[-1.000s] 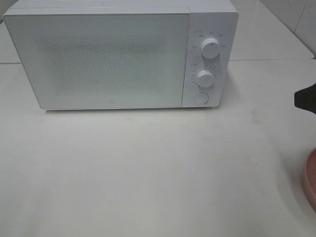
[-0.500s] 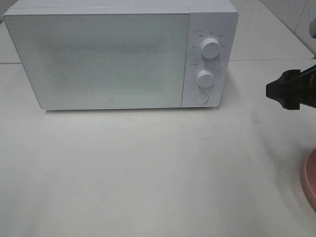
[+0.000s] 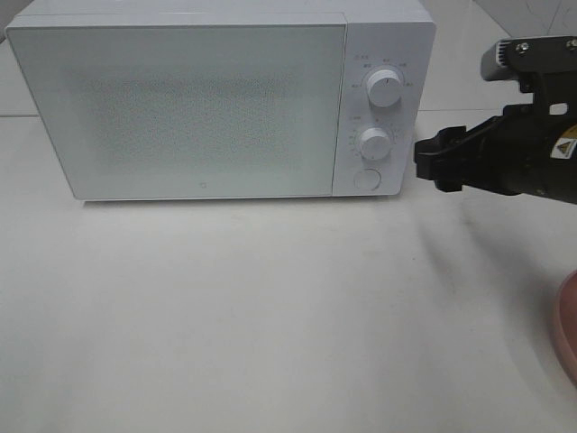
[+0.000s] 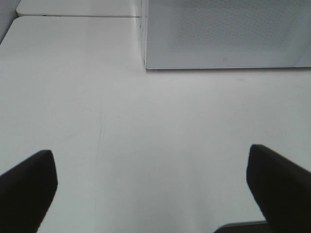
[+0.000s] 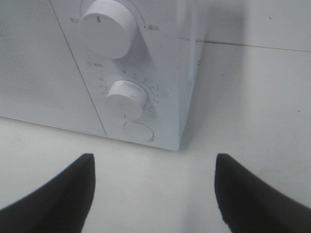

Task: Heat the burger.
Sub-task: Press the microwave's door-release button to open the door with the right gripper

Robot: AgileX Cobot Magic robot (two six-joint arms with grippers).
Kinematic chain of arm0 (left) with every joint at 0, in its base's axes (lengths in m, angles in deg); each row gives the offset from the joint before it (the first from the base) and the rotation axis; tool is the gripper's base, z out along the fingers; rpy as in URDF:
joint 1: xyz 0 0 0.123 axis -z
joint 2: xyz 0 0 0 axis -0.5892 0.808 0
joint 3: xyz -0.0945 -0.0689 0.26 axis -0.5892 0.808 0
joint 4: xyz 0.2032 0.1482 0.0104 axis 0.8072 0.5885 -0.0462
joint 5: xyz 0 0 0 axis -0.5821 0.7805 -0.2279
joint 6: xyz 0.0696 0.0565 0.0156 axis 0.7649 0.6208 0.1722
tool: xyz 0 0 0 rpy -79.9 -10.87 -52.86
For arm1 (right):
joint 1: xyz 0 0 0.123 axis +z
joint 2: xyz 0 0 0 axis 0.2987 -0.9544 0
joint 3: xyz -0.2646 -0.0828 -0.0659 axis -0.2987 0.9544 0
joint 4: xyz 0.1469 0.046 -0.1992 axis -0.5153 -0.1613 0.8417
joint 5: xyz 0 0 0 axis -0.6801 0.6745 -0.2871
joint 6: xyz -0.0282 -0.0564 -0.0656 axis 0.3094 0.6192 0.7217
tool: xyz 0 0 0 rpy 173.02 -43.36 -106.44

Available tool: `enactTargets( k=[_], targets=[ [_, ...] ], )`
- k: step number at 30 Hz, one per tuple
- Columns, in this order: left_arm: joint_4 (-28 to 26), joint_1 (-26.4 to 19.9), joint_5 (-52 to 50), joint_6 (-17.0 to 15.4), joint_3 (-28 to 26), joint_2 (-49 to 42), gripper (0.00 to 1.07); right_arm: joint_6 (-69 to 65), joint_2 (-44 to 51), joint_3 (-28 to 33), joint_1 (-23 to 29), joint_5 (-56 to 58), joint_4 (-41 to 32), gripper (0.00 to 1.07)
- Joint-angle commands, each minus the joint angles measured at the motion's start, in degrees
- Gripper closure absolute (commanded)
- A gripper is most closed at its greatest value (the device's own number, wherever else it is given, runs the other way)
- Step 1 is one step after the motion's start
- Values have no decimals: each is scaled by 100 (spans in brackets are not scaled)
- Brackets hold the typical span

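White table (faintly scratched) carries a shut microwave, tiled wall behind; left gripper and right gripper gape, empty.

Bright, even, soft-focus light; faint shadows.

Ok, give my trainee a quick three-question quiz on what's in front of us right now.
1. True or false: the microwave door is open.
2. What do the right arm's jaws hold? A) a burger B) a plate C) nothing
3. Fill in: the microwave has ___ round knobs above its button.
Key: 1 false; 2 C; 3 two.
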Motion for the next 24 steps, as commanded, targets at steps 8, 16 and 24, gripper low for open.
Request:
enactTargets(
  k=[8,16,24],
  targets=[
    [-40,0,-57,-23,23,-132,9,1828,-951,-17,1043,-1610,-2131,39],
    [-40,0,-57,-23,23,-132,9,2177,-1518,-17,1765,-2893,-3392,39],
    [-40,0,-57,-23,23,-132,9,2172,-2034,-17,2418,-3845,-4274,39]
  ],
)
